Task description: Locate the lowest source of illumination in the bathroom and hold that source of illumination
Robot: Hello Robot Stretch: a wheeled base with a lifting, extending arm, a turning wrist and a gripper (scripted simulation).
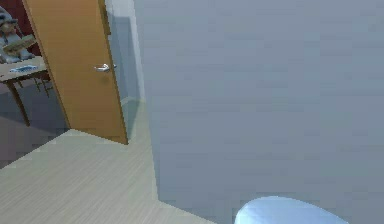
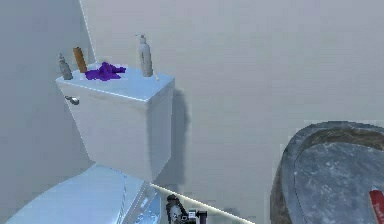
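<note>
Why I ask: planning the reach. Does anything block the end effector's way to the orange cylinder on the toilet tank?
Likely the toilet tank: the end effector sits low, the orange cylinder on top, between a grey bottle and purple cloth.

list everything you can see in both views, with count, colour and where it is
door: 1, orange-brown, open, forward view's left
door handle: 1, silver, on the door
table: 1, wooden, beyond the door
toilet: 1, white, arm side view's left
grey bottle: 1, grey, on the tank's left end
orange bottle: 1, orange, beside it
purple cloth: 1, purple, tank top
spray bottle: 1, grey, tank's right end
round container: 1, dark mottled grey, right
gripper: 1, dark, bottom edge; cannot tell whether it holds anything
</note>
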